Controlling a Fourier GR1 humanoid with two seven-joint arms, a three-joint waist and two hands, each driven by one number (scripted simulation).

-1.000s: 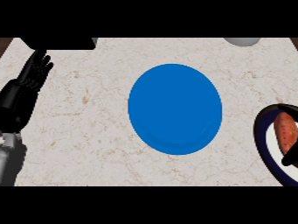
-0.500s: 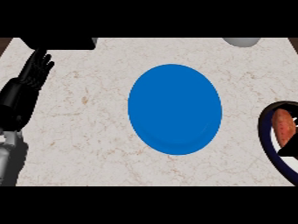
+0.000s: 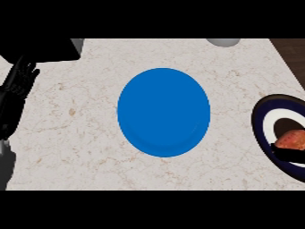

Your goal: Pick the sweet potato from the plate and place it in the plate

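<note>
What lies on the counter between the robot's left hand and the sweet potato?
In the head view, the blue plate lies between the left hand and the sweet potato, which sits on the dark-rimmed plate under the right hand.

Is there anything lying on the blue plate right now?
No. The blue plate is bare; the sweet potato sits on the dark ringed plate at the right.

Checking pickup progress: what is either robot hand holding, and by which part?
The right robot hand curls round the sweet potato at its lower end; left robot hand holds nothing.
</note>
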